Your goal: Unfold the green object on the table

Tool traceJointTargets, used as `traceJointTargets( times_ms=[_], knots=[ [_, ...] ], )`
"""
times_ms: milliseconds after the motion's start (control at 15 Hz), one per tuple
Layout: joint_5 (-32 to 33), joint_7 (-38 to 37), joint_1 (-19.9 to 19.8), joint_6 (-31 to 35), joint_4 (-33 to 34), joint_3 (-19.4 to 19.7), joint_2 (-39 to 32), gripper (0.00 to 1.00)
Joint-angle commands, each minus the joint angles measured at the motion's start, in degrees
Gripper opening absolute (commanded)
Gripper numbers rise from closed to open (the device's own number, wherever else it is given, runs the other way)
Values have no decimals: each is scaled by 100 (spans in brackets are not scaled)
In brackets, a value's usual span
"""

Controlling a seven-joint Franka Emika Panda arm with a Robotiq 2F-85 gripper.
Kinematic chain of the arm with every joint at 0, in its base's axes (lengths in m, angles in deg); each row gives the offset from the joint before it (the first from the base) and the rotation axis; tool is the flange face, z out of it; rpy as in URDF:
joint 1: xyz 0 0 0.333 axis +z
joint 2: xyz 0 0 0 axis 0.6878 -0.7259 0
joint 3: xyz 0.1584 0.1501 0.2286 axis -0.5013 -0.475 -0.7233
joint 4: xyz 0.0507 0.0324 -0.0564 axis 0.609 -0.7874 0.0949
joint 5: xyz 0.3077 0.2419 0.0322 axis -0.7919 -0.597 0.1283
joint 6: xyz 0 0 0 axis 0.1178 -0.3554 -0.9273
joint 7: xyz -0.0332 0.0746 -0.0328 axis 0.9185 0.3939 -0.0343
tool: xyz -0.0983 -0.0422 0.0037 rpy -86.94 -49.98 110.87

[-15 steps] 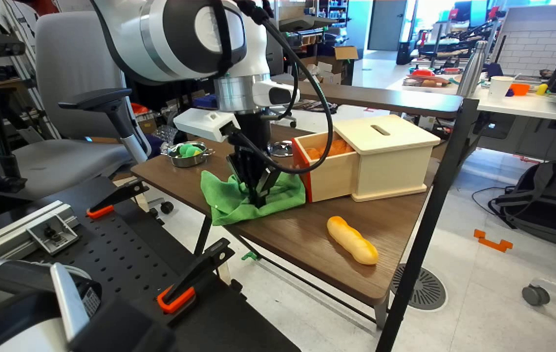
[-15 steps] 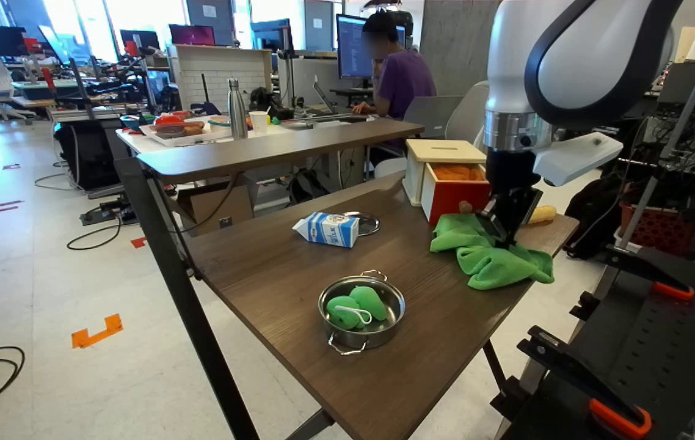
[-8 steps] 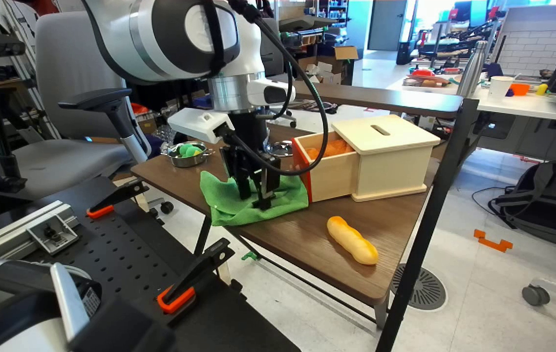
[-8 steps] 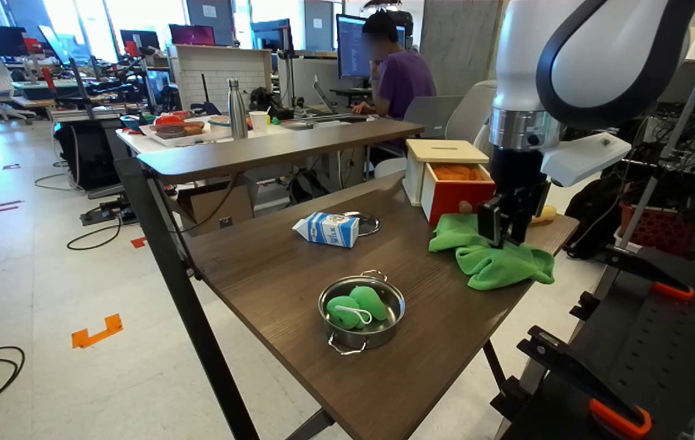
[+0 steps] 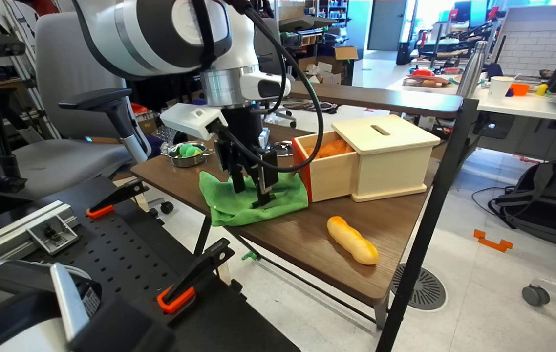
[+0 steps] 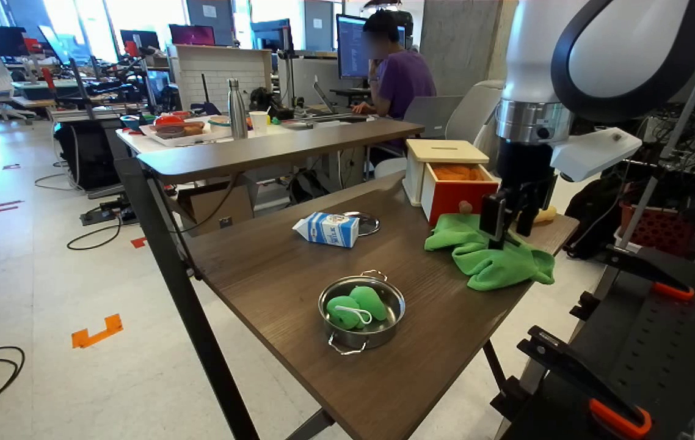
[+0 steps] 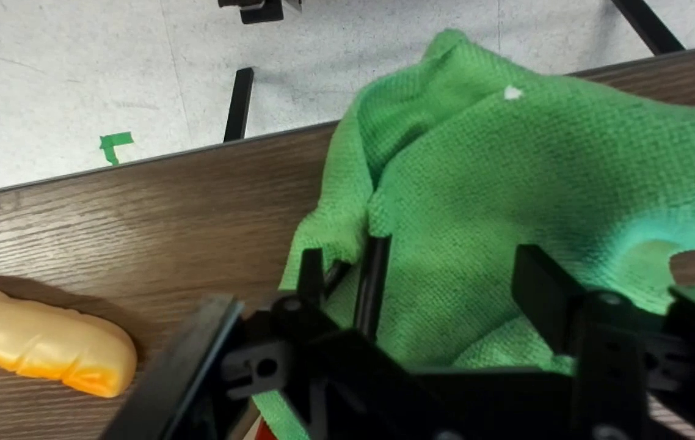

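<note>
**Green cloth (image 5: 244,209) rumpled at bench (image 5: 302,234) edge, claw (image 5: 252,193) released over it**

In an exterior view, cloth lies creased on the brown wooden bench, a corner poking past the edge. Claw points down at it, jaws apart. Wooden box (image 5: 395,168) with slotted top nearby, drawer (image 5: 332,180) pulled out, orange stuff (image 5: 335,148) inside. Cloth sits just beside the drawer's red front; touching or apart, can't tell. Bread loaf (image 5: 352,240) on the bench near the box, well apart from cloth. Two black-and-orange clamps (image 5: 202,269) on a black perforated board (image 5: 112,274), foreground.

In an exterior view, cloth bunched in loose folds at the bench edge, below the claw. Milk carton (image 6: 332,230) on its side, next to a shiny metal disc (image 6: 370,223). Two-handled metal pot (image 6: 381,336) holds green rounded items (image 6: 367,302), well apart from cloth. Seated person (image 6: 408,79) in purple shirt, background.

In the wrist view, claw is released: fingers (image 7: 540,278) well apart, cloth lying between them, a deep fold on one side. Whether the tips press on the cloth, can't tell. White speck (image 7: 512,93) on the cloth near its overhanging corner. Green tape (image 7: 113,145) on the floor (image 7: 48,91). Bread loaf lower left, cut off by the frame.
</note>
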Motion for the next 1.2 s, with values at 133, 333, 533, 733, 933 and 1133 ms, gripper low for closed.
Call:
traceJointTargets(
  times_ms=[133, 333, 533, 733, 933, 1133],
  knots=[
    [82, 54, -30, 33, -51, 25, 89, 31],
    [45, 76, -75, -29, 21, 5, 39, 30],
    [9, 99, -132, -80, 64, -18, 17, 63],
    [2, 105, -172, -79, 58, -17, 25, 84],
    [-16, 131, -221, -77, 58, -34, 29, 64],
    [3, 111, -212, -96, 94, -16, -14, 51]
  ],
)
